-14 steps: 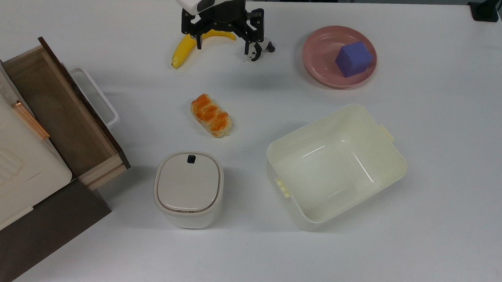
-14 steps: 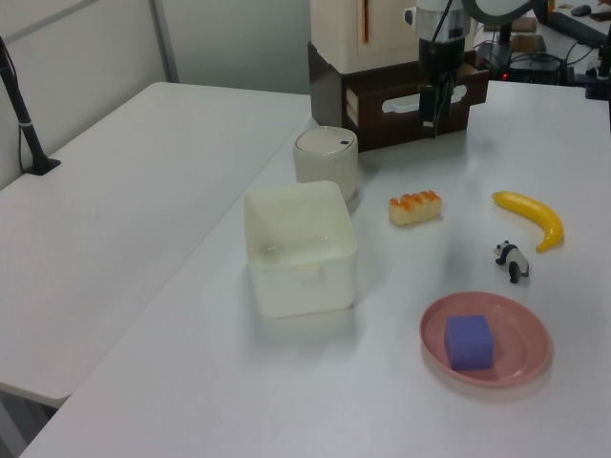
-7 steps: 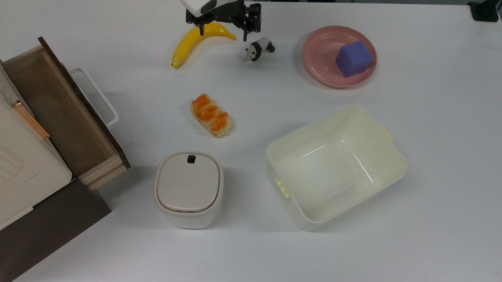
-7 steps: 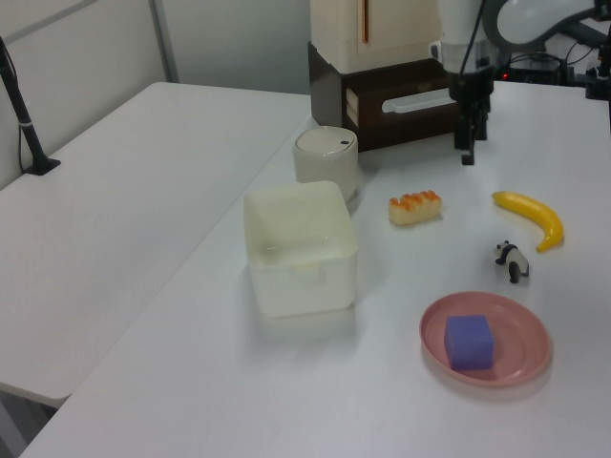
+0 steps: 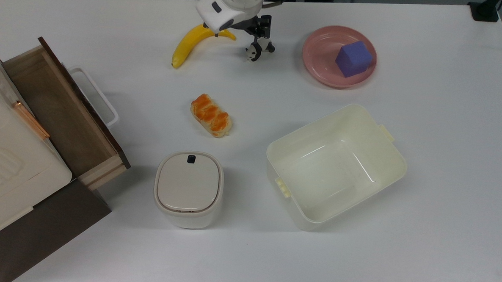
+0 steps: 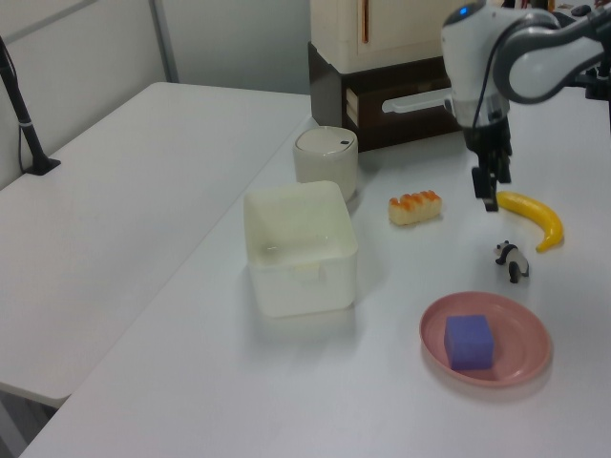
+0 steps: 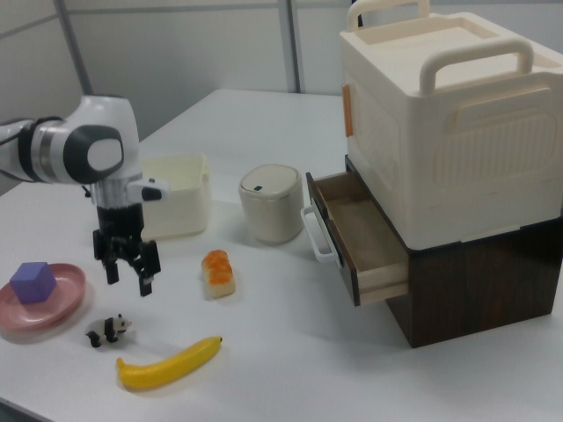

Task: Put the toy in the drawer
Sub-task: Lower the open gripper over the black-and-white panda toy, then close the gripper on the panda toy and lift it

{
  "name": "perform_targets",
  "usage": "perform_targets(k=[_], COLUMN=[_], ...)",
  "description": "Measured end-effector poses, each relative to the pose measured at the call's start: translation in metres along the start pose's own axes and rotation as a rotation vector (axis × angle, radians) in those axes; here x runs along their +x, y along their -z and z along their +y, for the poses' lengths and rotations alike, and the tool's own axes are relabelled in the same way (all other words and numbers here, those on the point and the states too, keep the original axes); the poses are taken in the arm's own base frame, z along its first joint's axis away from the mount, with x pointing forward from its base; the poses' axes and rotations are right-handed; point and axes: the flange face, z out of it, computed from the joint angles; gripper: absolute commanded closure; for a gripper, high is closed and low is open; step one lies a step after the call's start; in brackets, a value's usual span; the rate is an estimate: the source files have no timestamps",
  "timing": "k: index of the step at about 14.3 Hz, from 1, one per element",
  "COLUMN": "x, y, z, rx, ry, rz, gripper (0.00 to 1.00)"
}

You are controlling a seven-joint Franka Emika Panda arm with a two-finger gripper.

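A white desk (image 5: 420, 233) carries everything; grey partition walls stand behind it and a second white table lies alongside. The tool (image 7: 127, 271) hangs above the desk with its fingers spread and nothing between them. In the right view the toy (image 7: 107, 330) stands on the desk just below the tool, the banana (image 7: 169, 363) in front of the toy, and the drawer (image 7: 356, 236) is pulled open well off to the right view's right. A second ago the tool hung nearer the drawer; it has since swung over toward the toy.
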Motion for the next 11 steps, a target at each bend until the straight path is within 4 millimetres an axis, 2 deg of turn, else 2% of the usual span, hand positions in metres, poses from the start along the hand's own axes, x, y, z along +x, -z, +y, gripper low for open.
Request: perform_targets(k=[2,4,9,11], x=[-0.006,-0.005,0.007,0.010], y=[-0.023,-0.030,-0.051,-0.060], z=[-0.005,-0.009,-0.019,-0.029], rx=[0.037,0.082,0.115,0.110], ry=[-0.010,-0.039,-0.201,-0.253], rz=[-0.049,-0.055,-0.072,-0.073], gripper=[0.00,0.10,0.10,0.20])
